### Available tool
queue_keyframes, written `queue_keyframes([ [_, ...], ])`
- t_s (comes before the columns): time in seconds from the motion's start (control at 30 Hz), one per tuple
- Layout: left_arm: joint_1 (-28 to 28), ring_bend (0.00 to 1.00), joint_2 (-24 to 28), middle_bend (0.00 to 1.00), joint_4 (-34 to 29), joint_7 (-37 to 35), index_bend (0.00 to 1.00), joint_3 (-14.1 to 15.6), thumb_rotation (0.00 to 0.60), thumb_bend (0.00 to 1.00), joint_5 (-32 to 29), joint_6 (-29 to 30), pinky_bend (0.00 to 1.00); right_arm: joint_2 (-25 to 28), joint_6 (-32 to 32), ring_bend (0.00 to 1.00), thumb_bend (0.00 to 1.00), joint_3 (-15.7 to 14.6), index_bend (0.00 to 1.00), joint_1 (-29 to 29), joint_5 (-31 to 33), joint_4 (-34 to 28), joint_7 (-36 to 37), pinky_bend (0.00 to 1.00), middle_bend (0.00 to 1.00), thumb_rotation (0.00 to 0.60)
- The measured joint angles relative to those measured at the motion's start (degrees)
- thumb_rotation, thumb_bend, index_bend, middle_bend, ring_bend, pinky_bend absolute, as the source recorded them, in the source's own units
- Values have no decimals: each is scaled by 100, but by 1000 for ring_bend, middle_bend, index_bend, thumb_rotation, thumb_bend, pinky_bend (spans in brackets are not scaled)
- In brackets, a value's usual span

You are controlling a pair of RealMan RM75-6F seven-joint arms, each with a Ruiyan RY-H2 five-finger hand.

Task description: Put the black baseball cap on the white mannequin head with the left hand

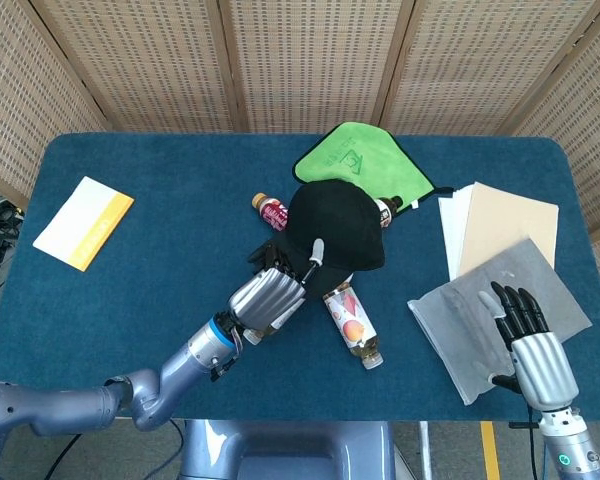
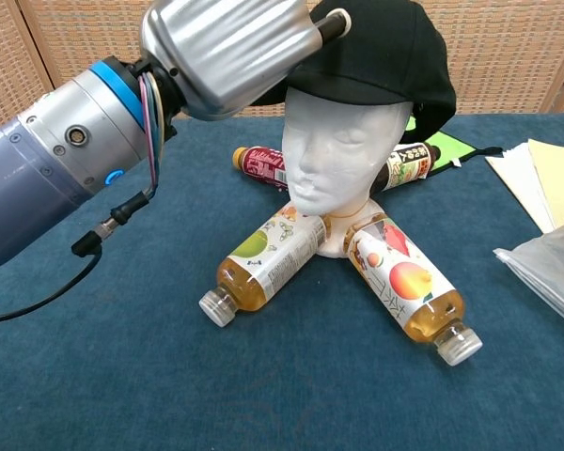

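Both arms are glossy blue-grey tubes, the left hand (image 2: 233, 52) a ribbed silver shell with black fingers behind a bright blue wrist ring, coloured wires and a dangling black cable, the right hand (image 1: 528, 335) likewise silver-backed with black fingers.

Left hand (image 1: 270, 297) reaching toward one o'clock, fingers pinching a cap brim, right hand (image 1: 528, 340) flat, fingers extended toward twelve o'clock

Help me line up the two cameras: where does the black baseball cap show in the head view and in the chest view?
Head view: the black baseball cap lies at table centre, just below the green cloth, with the left hand at its lower-left edge.
Chest view: the cap sits top centre, on the white mannequin head.
Shared landmark: the peach-labelled bottle, lying to the right below the cap.
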Motion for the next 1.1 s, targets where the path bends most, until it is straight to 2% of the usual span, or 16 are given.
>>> queue_keyframes([
  [0.17, 61, 842, 65, 889, -12, -93, 187, 68, 600, 251, 78, 18, 741, -4, -1, 0, 48, -2, 26, -1, -5, -3, -18, 0, 0, 600],
  [0.27, 81, 842, 89, 889, -12, -125, 235, 87, 600, 263, 103, 26, 739, -10, -6, 0, 49, -6, 26, 0, -7, -4, -30, 0, 0, 600],
  [0.33, 94, 842, 96, 889, -8, -144, 299, 93, 600, 282, 114, 39, 736, -13, -8, 0, 49, -5, 26, 0, -7, -4, -35, 0, 0, 600],
  [0.5, 77, 841, 116, 889, 49, -224, 613, 111, 600, 386, 241, 52, 733, -16, -5, 0, 48, -2, 25, -2, -3, -6, -43, 0, 0, 600],
  [0.6, 51, 842, 143, 889, 70, -258, 735, 112, 600, 442, 308, 22, 733, -16, 1, 0, 48, 1, 25, -3, -2, -5, -37, 0, 0, 600],
  [0.9, -24, 841, 293, 889, 80, -314, 757, 150, 600, 450, 524, -118, 731, -10, 17, 0, 49, 5, 25, -5, -9, -7, -27, 0, 0, 600],
  [1.1, 34, 843, 225, 900, 106, -378, 730, 147, 600, 611, 557, -29, 750, -14, 13, 0, 48, 4, 25, -4, -10, -5, -34, 0, 0, 600],
])
